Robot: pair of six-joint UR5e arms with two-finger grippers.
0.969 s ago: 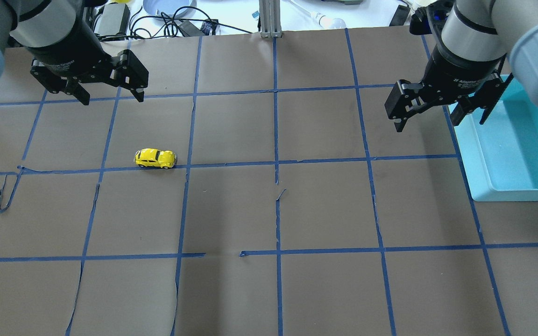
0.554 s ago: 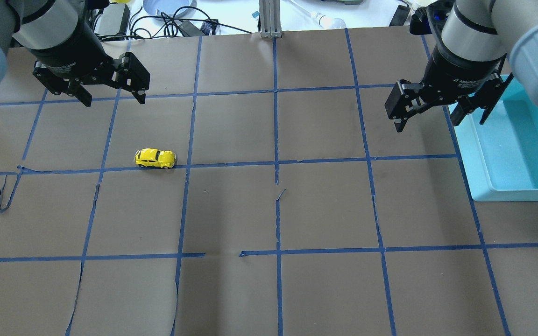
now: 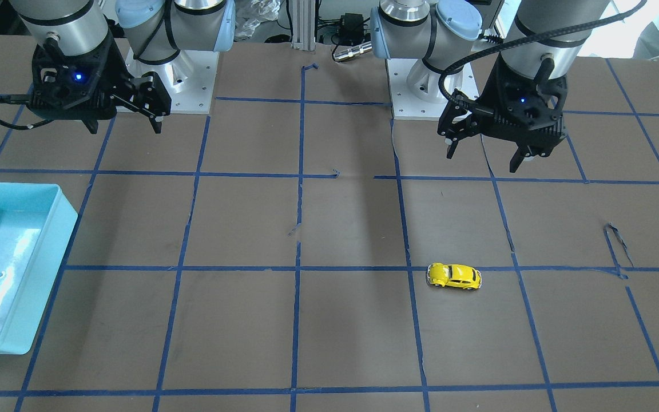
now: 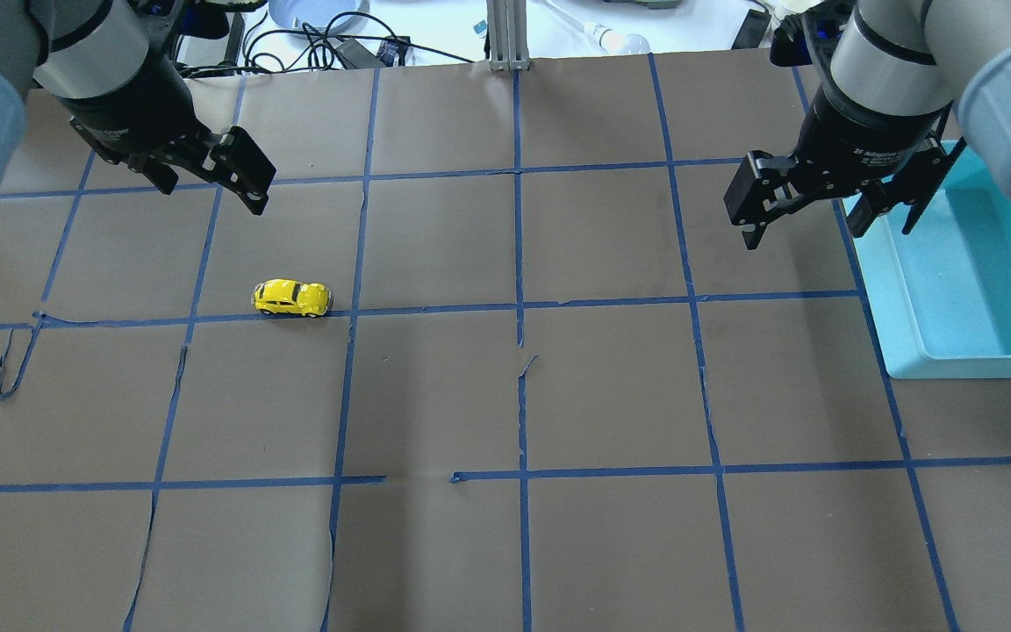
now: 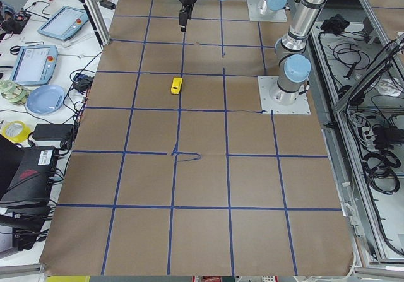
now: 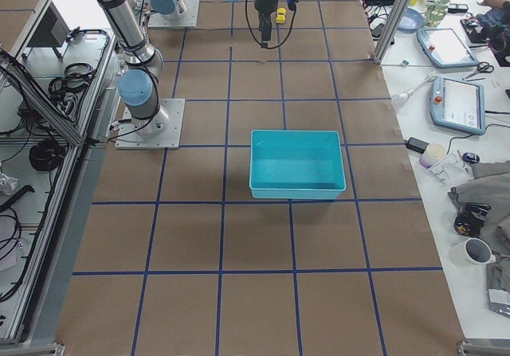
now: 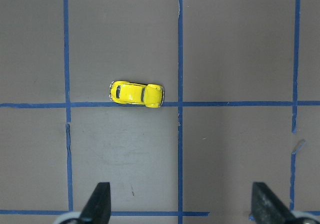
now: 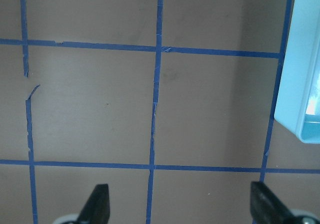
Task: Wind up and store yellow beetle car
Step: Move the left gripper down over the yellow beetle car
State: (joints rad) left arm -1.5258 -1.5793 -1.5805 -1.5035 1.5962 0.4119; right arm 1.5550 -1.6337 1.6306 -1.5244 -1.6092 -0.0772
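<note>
The yellow beetle car (image 4: 292, 298) stands on its wheels on a blue tape line in the left half of the brown table; it also shows in the front view (image 3: 454, 276), the left wrist view (image 7: 136, 94) and the left side view (image 5: 176, 85). My left gripper (image 4: 211, 197) is open and empty, raised above the table and behind the car, apart from it; it also shows in the front view (image 3: 483, 162). My right gripper (image 4: 804, 237) is open and empty, hovering next to the turquoise bin (image 4: 900, 351).
The turquoise bin (image 3: 69, 229) sits on the right part of the table and looks empty; its corner shows in the right wrist view (image 8: 300, 83). Blue tape lines grid the brown paper, with some torn strips (image 4: 10, 369). Cables and tablets lie beyond the far edge.
My left gripper has turned at the wrist and shifted slightly right, still open. The car and the right arm have not moved.
</note>
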